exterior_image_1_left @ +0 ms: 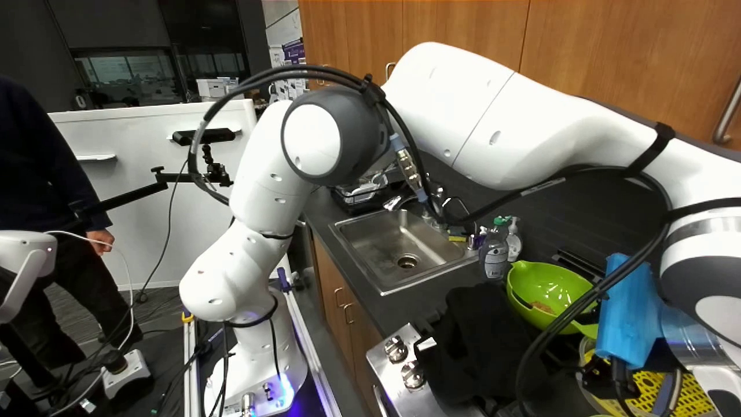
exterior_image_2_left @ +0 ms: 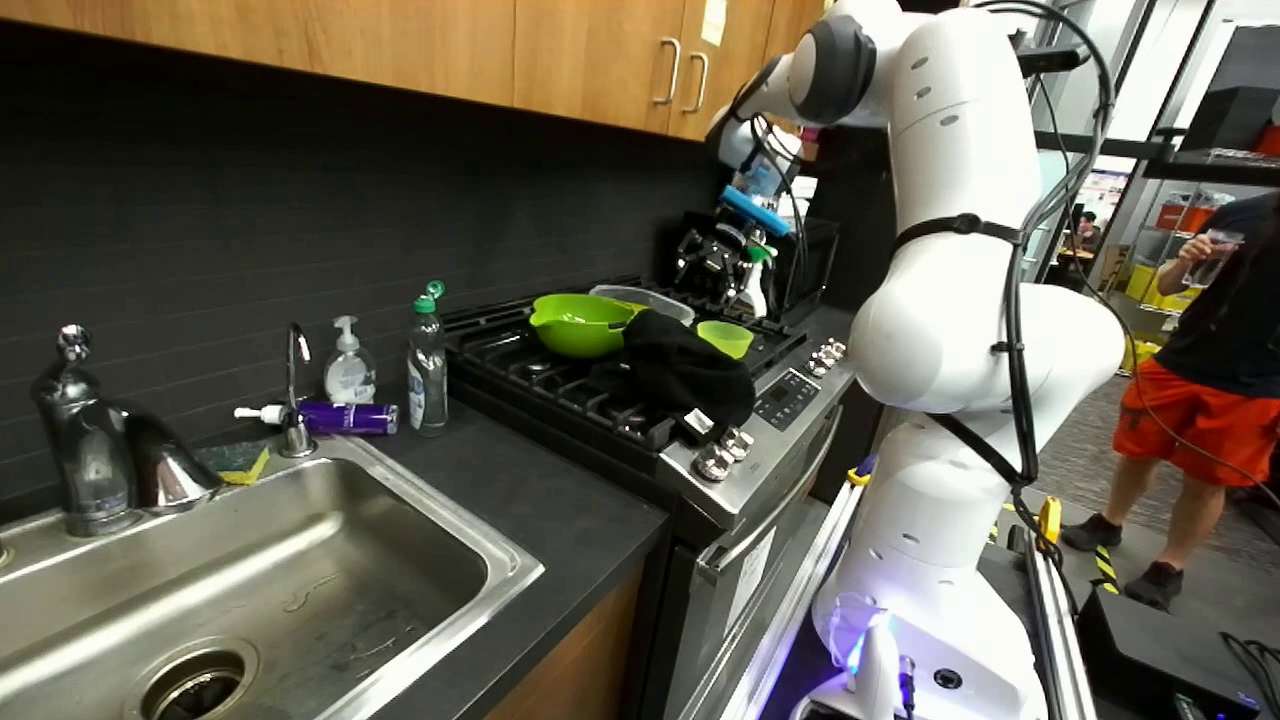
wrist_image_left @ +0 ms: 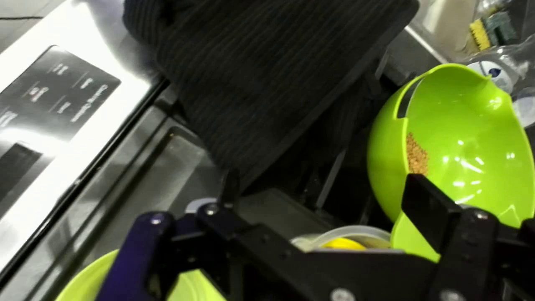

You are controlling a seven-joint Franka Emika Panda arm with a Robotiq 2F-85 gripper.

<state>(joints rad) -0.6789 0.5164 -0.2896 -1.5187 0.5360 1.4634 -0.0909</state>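
Closest up in the wrist view is the black Robotiq gripper (wrist_image_left: 324,196), splayed wide with nothing pinched in it, hanging over the gas range (exterior_image_2_left: 785,440). Off its side sits a lime-green mixing bowl (wrist_image_left: 468,125), parked on the grates (exterior_image_2_left: 590,395) right by a heap of black cloth (wrist_image_left: 267,83), with some tan grains (wrist_image_left: 416,156) inside. Honestly the bowl worries me: round belly on bare bars, so a fingertip (wrist_image_left: 426,200) clipping the rim could probably tip it and dump grains into the stove. Can't tell how much height there is between them. Cloth could snag too, and since it's slumped near the control knobs (exterior_image_2_left: 714,462), dragging it might nudge one. That looping black cable (exterior_image_1_left: 579,310) seems like it could catch on stuff as well. Texture-wise: bowl's glossy and smooth with a pointy pour spout, cloth looks soft and ribbed, grains look dry and gritty. Also nearby, a clear-rimmed tub (wrist_image_left: 359,230) and a smaller, smooth-walled green bowl (exterior_image_2_left: 725,338).
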